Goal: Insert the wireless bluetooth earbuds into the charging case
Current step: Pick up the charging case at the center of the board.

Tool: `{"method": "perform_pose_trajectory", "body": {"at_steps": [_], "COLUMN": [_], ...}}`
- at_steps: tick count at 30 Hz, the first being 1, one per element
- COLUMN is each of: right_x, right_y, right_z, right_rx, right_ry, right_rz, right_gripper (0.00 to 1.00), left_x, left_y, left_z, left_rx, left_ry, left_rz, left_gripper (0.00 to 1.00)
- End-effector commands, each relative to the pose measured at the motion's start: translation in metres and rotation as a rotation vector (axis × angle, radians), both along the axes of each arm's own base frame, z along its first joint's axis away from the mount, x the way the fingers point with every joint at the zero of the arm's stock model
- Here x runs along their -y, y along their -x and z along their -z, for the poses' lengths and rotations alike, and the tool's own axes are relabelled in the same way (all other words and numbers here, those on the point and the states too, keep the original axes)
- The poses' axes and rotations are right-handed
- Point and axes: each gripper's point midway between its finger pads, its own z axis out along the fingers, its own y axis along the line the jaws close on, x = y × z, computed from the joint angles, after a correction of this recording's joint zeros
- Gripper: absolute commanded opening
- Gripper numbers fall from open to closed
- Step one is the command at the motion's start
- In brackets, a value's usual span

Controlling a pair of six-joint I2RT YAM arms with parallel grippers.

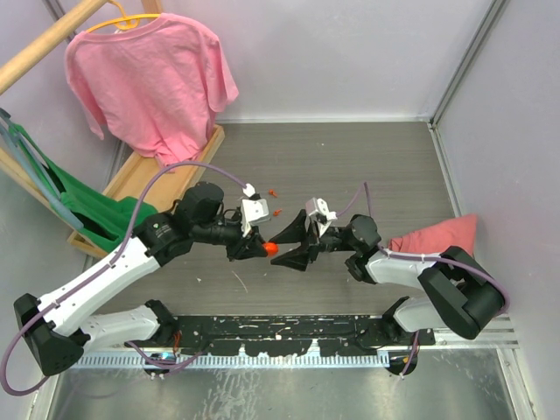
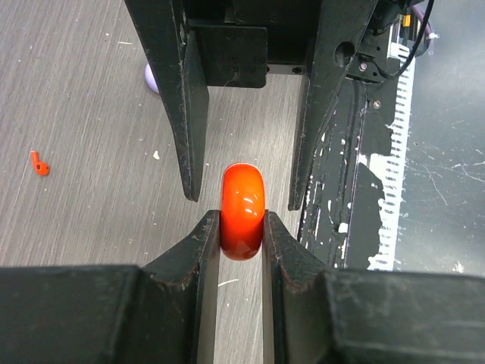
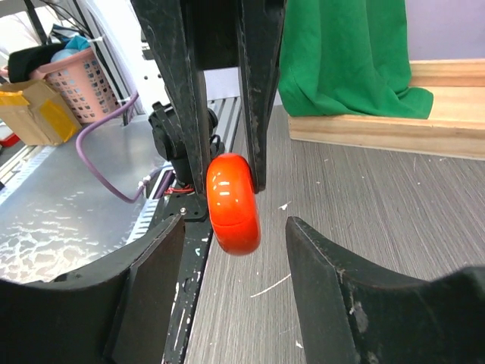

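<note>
The left gripper (image 2: 241, 227) is clamped on the orange charging case, held edge-up above the table (image 2: 76, 243), with a finger pressing each of its flat faces. The right gripper (image 3: 235, 227) faces it head-on. Its jaws stand apart, one on either side of the case's free end, with a gap showing on both sides, so there is no contact yet.

The two small orange earbuds lie on the table to one side. A lilac disc (image 2: 151, 76) peeks out behind the right gripper's finger.

The case looks hard and glossy with a rounded rim — probably light and stiff, and slick enough to twist or squirt out under an off-centre pinch. The flat faces are the safe place to hold it.

The earbuds, going by the task, should be lighter still and curved — best pinched across the broadest part, gently.
</note>
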Motion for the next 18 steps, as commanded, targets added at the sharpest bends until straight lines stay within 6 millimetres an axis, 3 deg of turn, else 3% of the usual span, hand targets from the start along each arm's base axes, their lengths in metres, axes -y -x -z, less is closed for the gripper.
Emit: {"method": "perform_pose_trajectory", "body": {"at_steps": [1, 18], "right_x": [0.0026, 0.0039], "right_y": [0.0048, 0.0098], "right_z": [-0.0275, -0.0246], "right_rx": [0.092, 0.096], "right_ry": [-0.089, -0.085], "right_rz": [-0.016, -0.039], "right_gripper": [0.61, 0.46], "left_x": [0.0099, 0.0168], "left_y": [0.0008, 0.0041], "left_z": [-0.0256, -0.0336], "left_rx": [0.062, 0.046], "left_ry": [0.073, 0.152], "left_rz": [0.044, 0.044], "left_gripper": [0.09, 0.07]}}
